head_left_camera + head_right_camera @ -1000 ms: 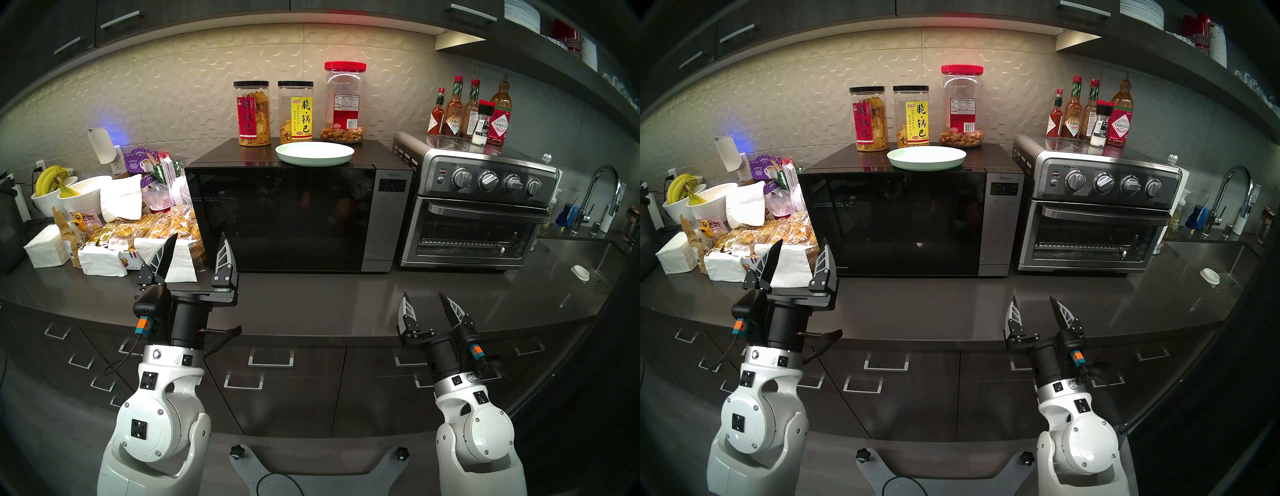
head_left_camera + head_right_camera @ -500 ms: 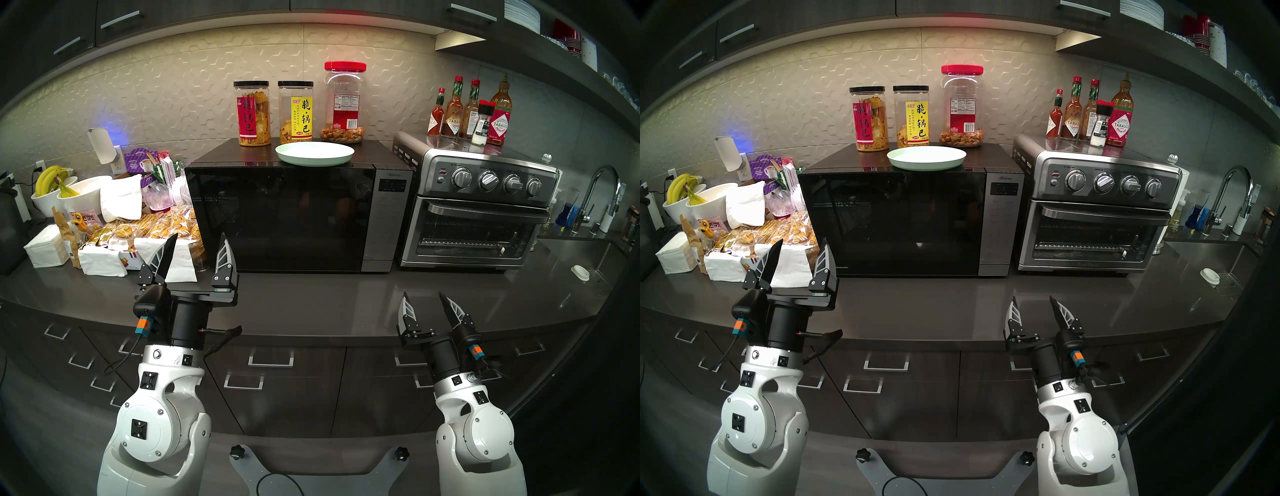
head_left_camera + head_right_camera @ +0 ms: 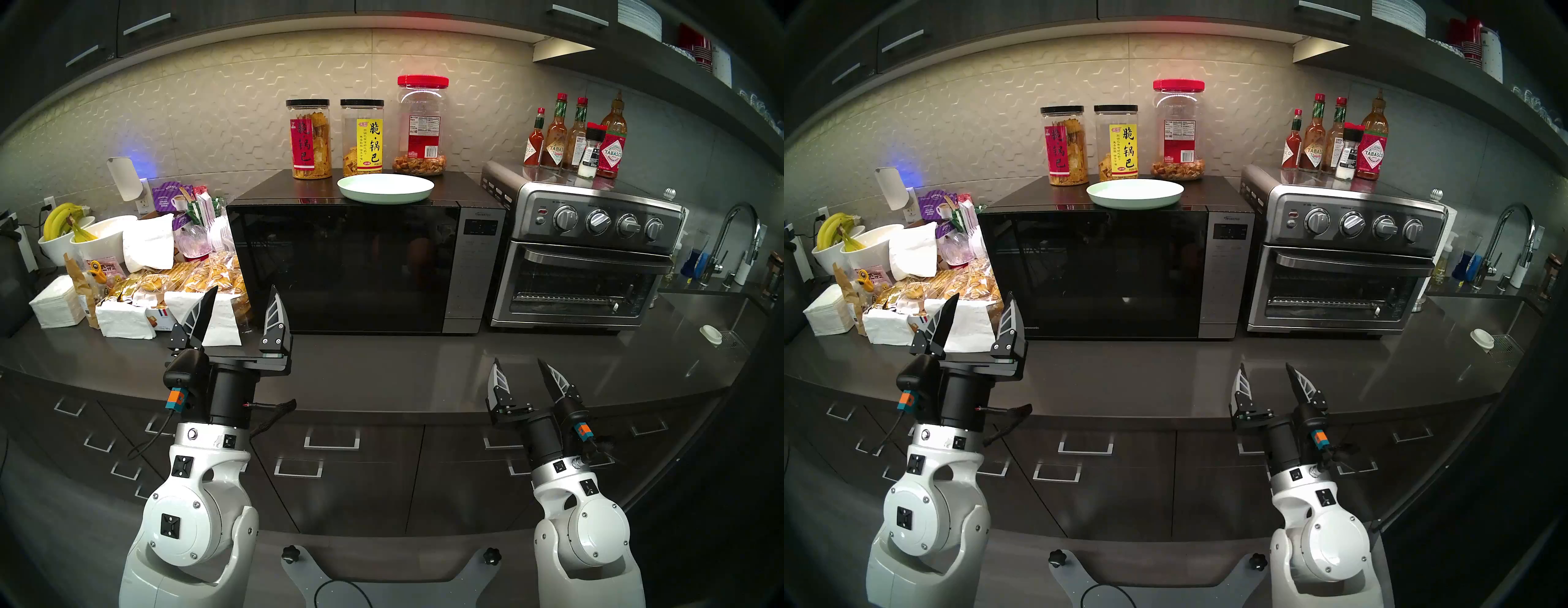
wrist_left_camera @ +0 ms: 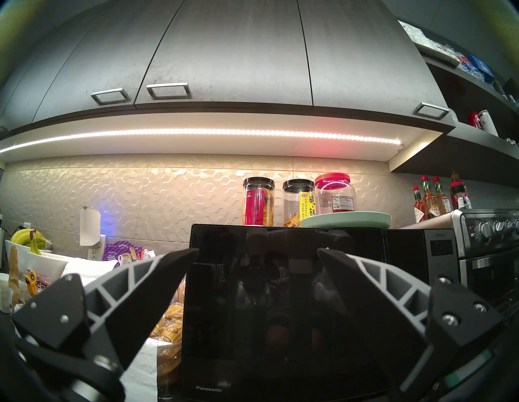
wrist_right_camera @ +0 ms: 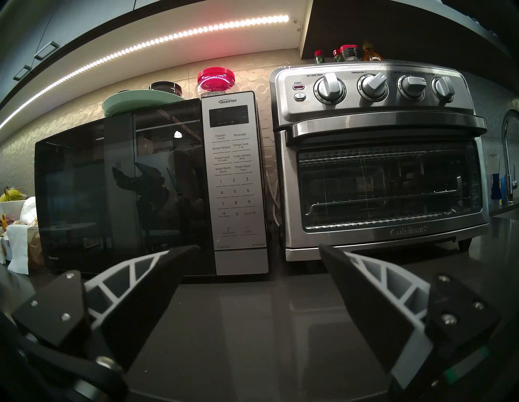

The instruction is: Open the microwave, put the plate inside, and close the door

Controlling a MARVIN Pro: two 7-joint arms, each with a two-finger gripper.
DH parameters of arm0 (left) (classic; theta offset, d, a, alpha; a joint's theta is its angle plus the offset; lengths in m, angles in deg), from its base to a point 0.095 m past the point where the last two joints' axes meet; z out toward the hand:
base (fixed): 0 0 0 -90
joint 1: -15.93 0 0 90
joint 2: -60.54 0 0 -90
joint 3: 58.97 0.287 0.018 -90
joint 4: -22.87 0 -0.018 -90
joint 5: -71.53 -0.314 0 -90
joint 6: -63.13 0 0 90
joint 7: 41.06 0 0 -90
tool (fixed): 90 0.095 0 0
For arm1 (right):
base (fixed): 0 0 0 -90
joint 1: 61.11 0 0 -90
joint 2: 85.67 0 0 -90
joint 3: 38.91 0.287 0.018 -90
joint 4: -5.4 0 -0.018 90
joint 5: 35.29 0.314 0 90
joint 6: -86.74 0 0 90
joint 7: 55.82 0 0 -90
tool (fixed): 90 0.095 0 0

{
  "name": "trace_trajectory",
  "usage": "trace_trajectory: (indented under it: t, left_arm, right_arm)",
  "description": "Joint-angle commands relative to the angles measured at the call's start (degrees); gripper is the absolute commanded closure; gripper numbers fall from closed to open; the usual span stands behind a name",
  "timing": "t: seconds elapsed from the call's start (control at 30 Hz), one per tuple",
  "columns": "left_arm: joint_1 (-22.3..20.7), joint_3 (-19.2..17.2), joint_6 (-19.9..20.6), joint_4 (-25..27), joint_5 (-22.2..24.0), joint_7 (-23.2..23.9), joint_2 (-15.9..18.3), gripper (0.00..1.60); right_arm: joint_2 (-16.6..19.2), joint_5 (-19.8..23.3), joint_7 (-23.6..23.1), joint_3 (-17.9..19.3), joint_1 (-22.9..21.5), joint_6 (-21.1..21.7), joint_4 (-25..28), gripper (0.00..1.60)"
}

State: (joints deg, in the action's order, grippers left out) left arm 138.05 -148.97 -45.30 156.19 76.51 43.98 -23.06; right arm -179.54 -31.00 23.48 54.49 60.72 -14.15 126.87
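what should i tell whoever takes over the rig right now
Left gripper: open, empty, in front of the microwave's lower left corner.
Right gripper: open, empty, over the counter, short of the microwave.
Plate: on top of the microwave, in front of the jars.
Door: shut.
Done: nothing yet.
Left: open the door, put the plate inside, close the door.

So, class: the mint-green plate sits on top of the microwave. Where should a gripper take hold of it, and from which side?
Grip the plate at its front rim, coming level from the front. It is shallow and lies flat on the microwave, its front edge reaching the top's front edge, so probably one finger goes over the rim and one under. Three jars stand close behind it, blocking the back.
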Motion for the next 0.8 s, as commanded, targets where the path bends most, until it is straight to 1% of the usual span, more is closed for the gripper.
trace_trajectory:
  t: [0.0,0.77]
  left_arm:
    - [0.13,-0.04,-0.1,1.08,-0.01,-0.08,-0.07,0.0]
    - [0.13,-0.05,-0.1,1.08,-0.01,-0.06,-0.09,0.0]
  right_arm:
    - [0.05,0.0,-0.06,0.0,-0.14,-0.17,1.17,0.0]
    - [0.04,0.0,-0.06,0.01,-0.14,-0.17,1.17,0.0]
